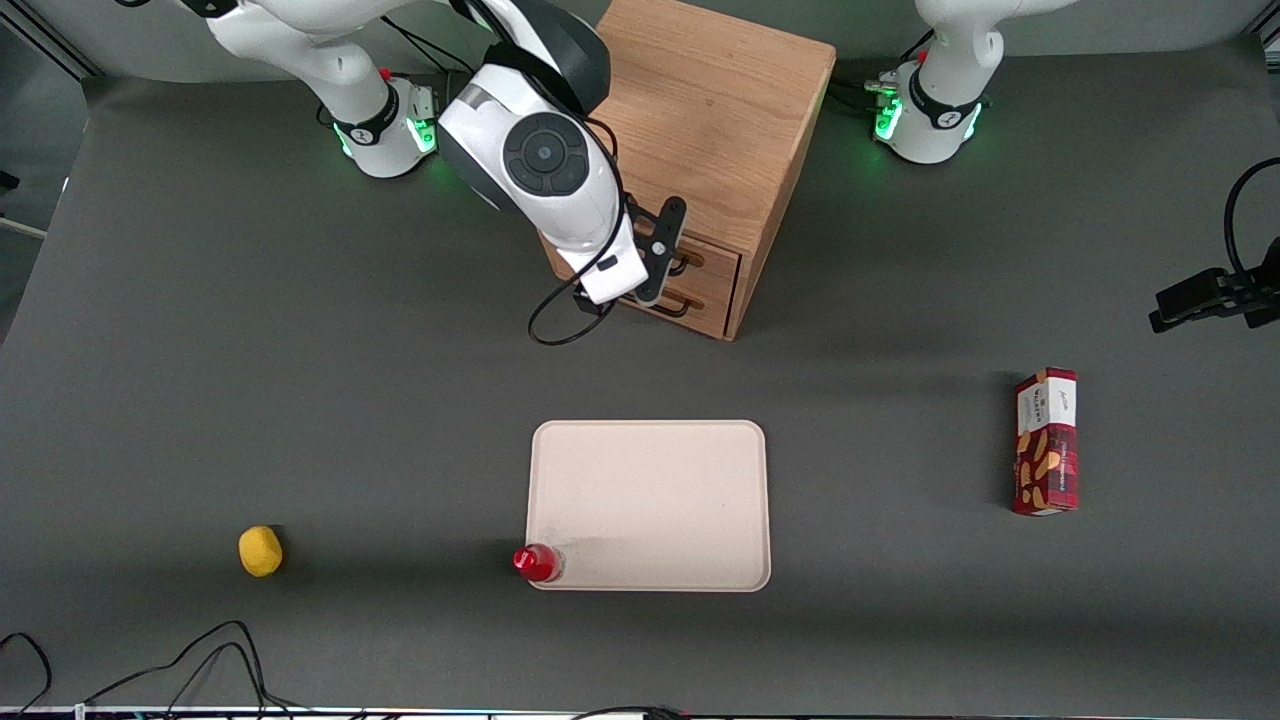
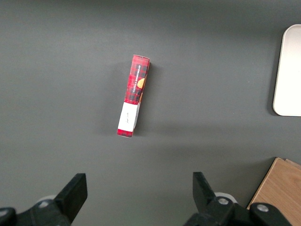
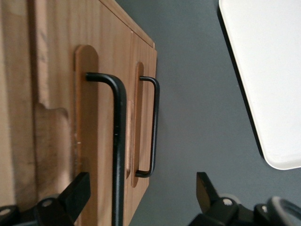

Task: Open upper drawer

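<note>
The light oak cabinet (image 1: 715, 110) stands at the back of the table with two drawers facing the front camera. The upper drawer (image 1: 712, 258) looks closed, its front flush with the lower drawer (image 1: 700, 308). My right gripper (image 1: 664, 254) is right in front of the upper drawer. In the right wrist view the gripper (image 3: 141, 183) is open. The upper drawer's black wire handle (image 3: 119, 141) runs between the spread fingers, close to one finger (image 3: 77, 190) and touching neither. The lower drawer's handle (image 3: 154, 127) lies nearer the table.
A cream tray (image 1: 650, 470) lies nearer the front camera than the cabinet, with a red-capped bottle (image 1: 537, 562) at its near corner. A yellow fruit (image 1: 260, 551) lies toward the working arm's end. A red snack box (image 1: 1046, 441) lies toward the parked arm's end.
</note>
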